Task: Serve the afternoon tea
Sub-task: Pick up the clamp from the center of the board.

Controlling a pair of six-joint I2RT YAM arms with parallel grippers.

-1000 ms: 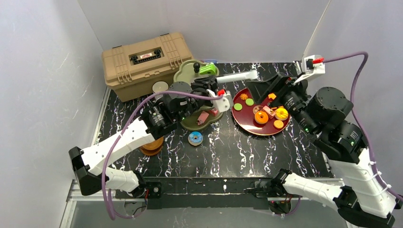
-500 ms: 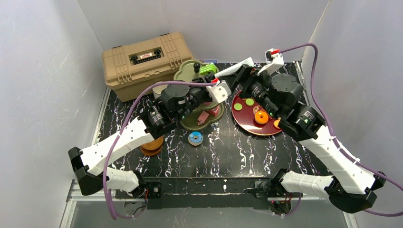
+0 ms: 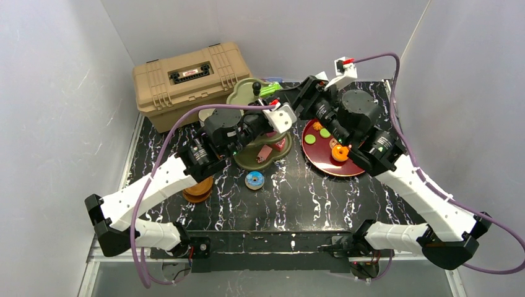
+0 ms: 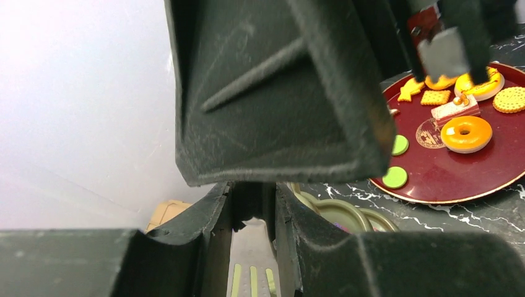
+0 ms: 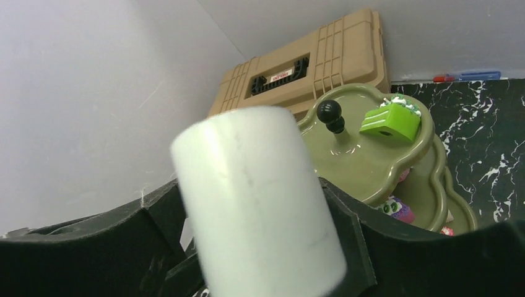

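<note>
Above the marbled table (image 3: pixel 297 192) a white mug (image 5: pixel 254 173) is clasped by the right gripper (image 5: pixel 255 247); the left gripper is nearly closed. The stand (image 5: pixel 371 154), crowded by both arms, may be struck.

Plain white walls (image 3: pixel 62 93) close around me; the counter (image 3: pixel 297 198) is black, white-veined marble, evenly lit.

Robot lab test cell, staged for a pretend tea service

Plain pale walls (image 3: pixel 62 93) are closing in a black marbled table (image 3: pixel 297 198) on the left, right and far sides. A left arm (image 3: pixel 155 185) and a right arm (image 3: pixel 427 198) are standing on a metal rail (image 3: pixel 278 244) at the near edge, trailing purple cables (image 3: pixel 377 56). Props are lying about: a tan toolbox (image 3: pixel 189 77) far left, a three-tier stand (image 3: pixel 244 93), a white mug (image 5: pixel 260 204), and toy cakes (image 3: pixel 339 152) on a red plate (image 3: pixel 322 162).
</note>
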